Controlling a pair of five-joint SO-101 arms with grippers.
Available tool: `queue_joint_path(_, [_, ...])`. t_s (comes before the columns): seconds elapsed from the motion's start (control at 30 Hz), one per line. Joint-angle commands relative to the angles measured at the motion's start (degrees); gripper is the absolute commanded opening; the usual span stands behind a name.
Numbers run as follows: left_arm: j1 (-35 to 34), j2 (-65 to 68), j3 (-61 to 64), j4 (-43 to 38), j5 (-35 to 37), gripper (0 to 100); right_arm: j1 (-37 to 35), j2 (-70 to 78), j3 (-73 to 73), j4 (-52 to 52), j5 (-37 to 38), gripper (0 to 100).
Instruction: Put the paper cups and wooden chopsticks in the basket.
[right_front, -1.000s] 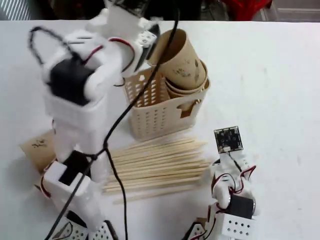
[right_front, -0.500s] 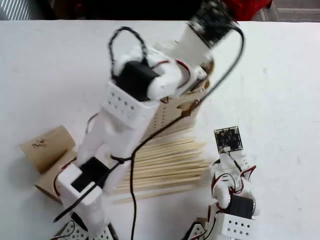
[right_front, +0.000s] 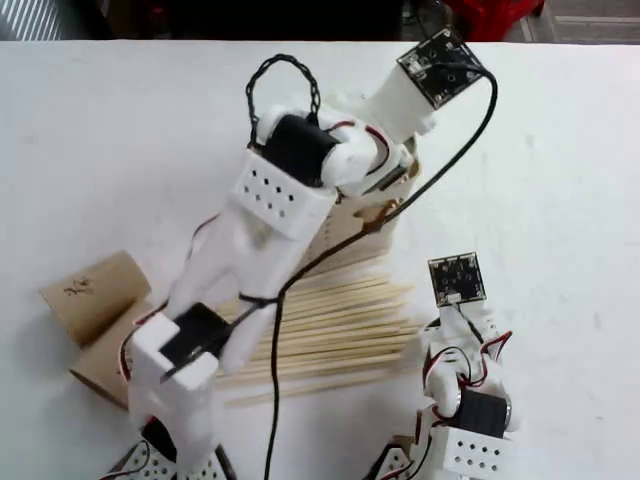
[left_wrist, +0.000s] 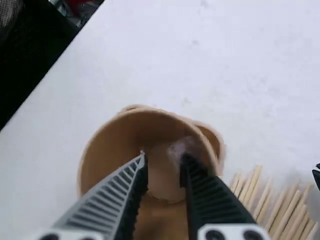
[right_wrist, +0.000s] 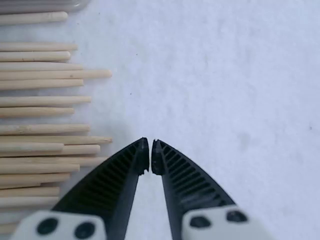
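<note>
My left gripper (left_wrist: 164, 167) hangs over the basket (right_front: 372, 226), fingers slightly apart, tips inside the mouth of a brown paper cup (left_wrist: 110, 142). That cup sits nested in other cups, with a second rim (left_wrist: 214, 142) showing behind it. My left arm (right_front: 290, 170) hides most of the basket. Two more paper cups (right_front: 95, 295) (right_front: 100, 368) lie on their sides at the left. A pile of wooden chopsticks (right_front: 335, 330) lies in front of the basket. My right gripper (right_wrist: 150, 155) is shut, low over the bare table beside the chopstick ends (right_wrist: 50, 110).
The white table (right_front: 550, 180) has free room at the right and at the far left. My right arm (right_front: 465, 400) stands at the near edge, right of the chopsticks. A black cable (right_front: 440, 170) arcs from the left wrist across the basket.
My left arm swung to the right over the basket, and the cup it carried tilted above the basket now sits in the nested cups. The right arm has not moved.
</note>
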Motion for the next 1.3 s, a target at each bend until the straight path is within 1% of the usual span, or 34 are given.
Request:
queue_joint_path(0.0, [-1.89,2.86,4.22,-2.11,0.0,13,-0.57,-0.75,-0.44,-0.13,-0.26,2.5])
queue_joint_path(0.1, [-1.89,4.35,3.25,-2.64,0.0,13,-0.57,-0.75,-0.44,-0.13,-0.26,2.5])
queue_joint_path(0.2, [-1.89,3.47,-1.85,-2.2,-0.26,13,-0.57,-0.75,-0.44,-0.13,-0.26,2.5])
queue_joint_path(0.33, [-3.56,0.57,-13.36,1.93,-0.44,13,-0.57,-0.75,-0.44,-0.13,-0.26,2.5])
queue_joint_path(0.4, [-5.67,-1.36,-20.31,4.75,-0.18,13,-0.57,-0.75,-0.44,-0.13,-0.26,2.5])
queue_joint_path(0.47, [-9.19,-3.38,-26.99,7.74,0.97,13,-0.57,-0.75,-0.44,-0.13,-0.26,2.5])
queue_joint_path(0.5, [-12.18,-4.44,-29.89,9.49,2.9,13,-0.57,-0.75,-0.44,-0.13,-0.26,2.5])
queue_joint_path(0.57, [-19.74,-6.55,-33.49,13.19,7.56,13,-0.57,-0.75,-0.44,-0.13,-0.26,2.5])
queue_joint_path(0.6, [-24.22,-8.13,-32.88,13.19,9.05,13,-0.57,-0.75,-0.44,-0.13,-0.26,2.5])
queue_joint_path(0.7, [-39.08,-13.93,-24.97,12.92,9.14,13,-0.57,-0.75,-0.44,-0.13,-0.26,2.5])
queue_joint_path(0.77, [-46.55,-17.8,-15.3,12.92,5.89,13,-0.57,-0.75,-0.44,-0.13,-0.26,2.5])
queue_joint_path(0.87, [-56.75,-23.78,2.55,12.84,-0.26,13,-0.57,-0.75,-0.44,-0.13,-0.26,2.5])
queue_joint_path(0.97, [-65.27,-29.85,20.57,12.57,-6.68,13,-0.57,-0.75,-0.44,-0.13,-0.26,2.5])
queue_joint_path(1.1, [-73.71,-38.55,40.97,10.11,-18.02,14,-0.66,-0.75,-0.44,-0.13,-0.26,2.5])
queue_joint_path(1.2, [-80.57,-45.32,53.98,5.1,-25.23,21,-0.66,-0.75,-0.44,-0.13,-0.26,2.5])
queue_joint_path(1.27, [-84.7,-49.19,62.51,1.41,-28.75,25,-0.66,-0.66,-0.44,-0.13,-0.26,2.5])
